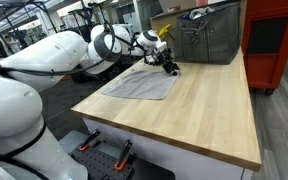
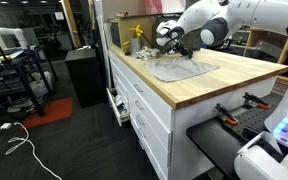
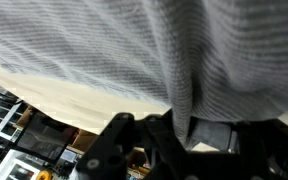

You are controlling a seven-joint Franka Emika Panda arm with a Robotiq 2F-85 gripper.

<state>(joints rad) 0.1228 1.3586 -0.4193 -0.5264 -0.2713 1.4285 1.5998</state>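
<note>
Claw is down at the far corner of the grey cloth, jaws clamped on a pinched-up fold of its edge, so the grip is made! The rest lies spread flat on the wooden tabletop, thin and finely ribbed, nothing lifted yet.

cloth: grey fabric, fine ribbed weave, matt and soft. table: pale wood top, smooth, low sheen. arm: white plastic shells, glossy. gripper: black, matt. bin: grey fabric, dull. cabinet: red painted metal, smooth.
</note>
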